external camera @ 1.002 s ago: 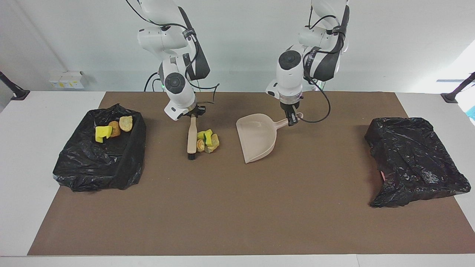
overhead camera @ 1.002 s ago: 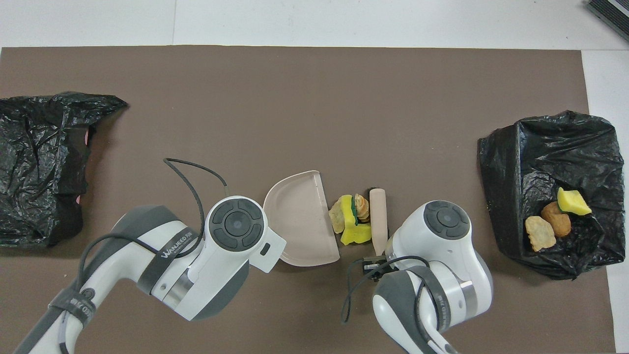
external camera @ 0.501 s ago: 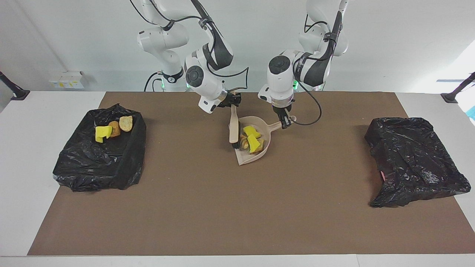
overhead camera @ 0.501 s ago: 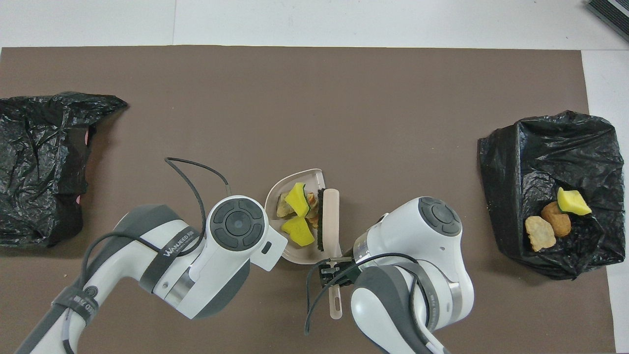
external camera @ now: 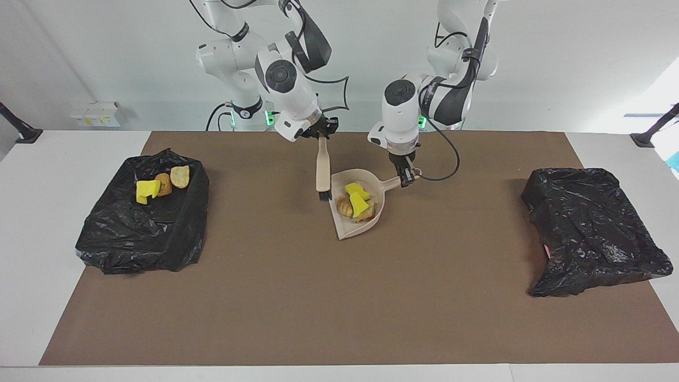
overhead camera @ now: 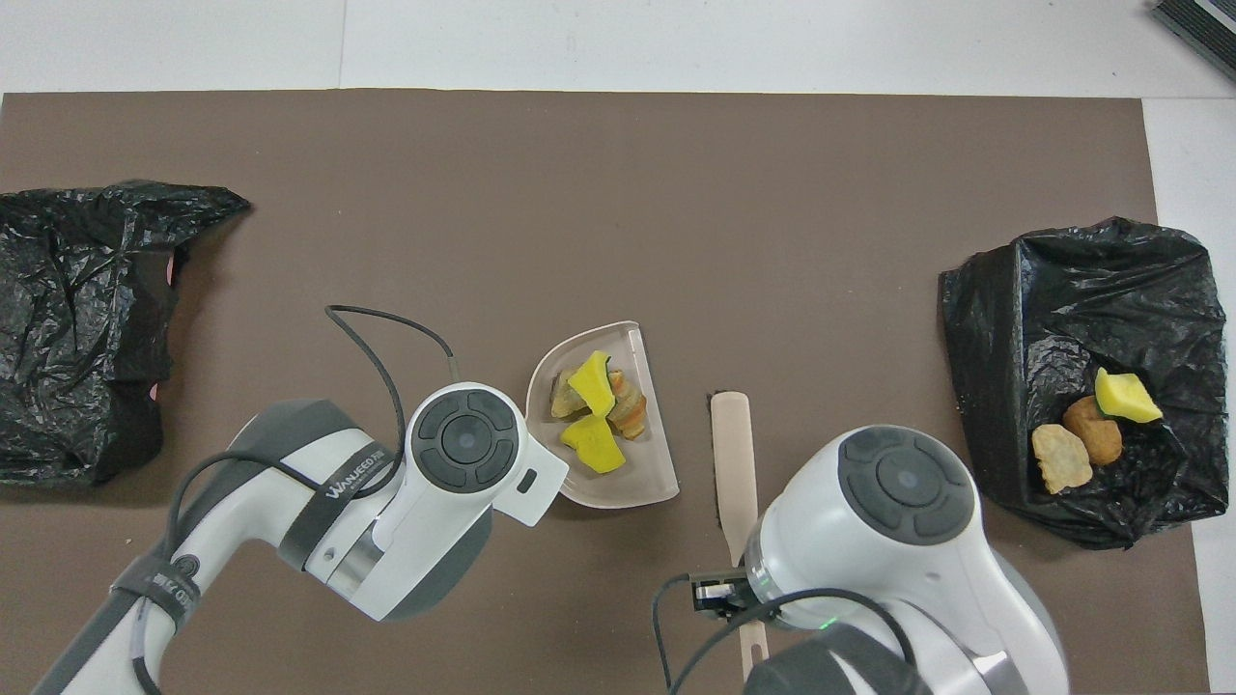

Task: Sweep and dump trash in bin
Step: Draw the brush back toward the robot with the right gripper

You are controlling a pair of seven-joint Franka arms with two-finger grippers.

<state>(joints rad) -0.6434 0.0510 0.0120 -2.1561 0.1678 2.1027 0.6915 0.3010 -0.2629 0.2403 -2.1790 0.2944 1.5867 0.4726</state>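
Note:
The beige dustpan [external camera: 351, 227] holds the trash [external camera: 356, 200]: yellow foam chunks and tan lumps. It sits mid-table, also in the overhead view [overhead camera: 618, 487], with the trash [overhead camera: 592, 441] inside. My left gripper [external camera: 406, 178] is shut on the dustpan's handle; in the overhead view the wrist hides it. My right gripper [external camera: 322, 132] is shut on the wooden brush [external camera: 321, 167], which hangs bristles down, raised off the mat, beside the pan's open edge toward the right arm's end. The brush [overhead camera: 732, 444] and right gripper [overhead camera: 724, 591] also show in the overhead view.
A black-bag-lined bin [external camera: 175, 233] at the right arm's end of the table holds a yellow chunk and two tan lumps [external camera: 159, 185]; it also shows from overhead [overhead camera: 1004, 319]. A second black-bagged bin [external camera: 589, 228] stands at the left arm's end [overhead camera: 77, 319].
The right gripper swept the trash pile into the dustpan with the brush, then lifted the brush up and away toward the right arm's end. The dustpan shifted slightly, with the trash in it.

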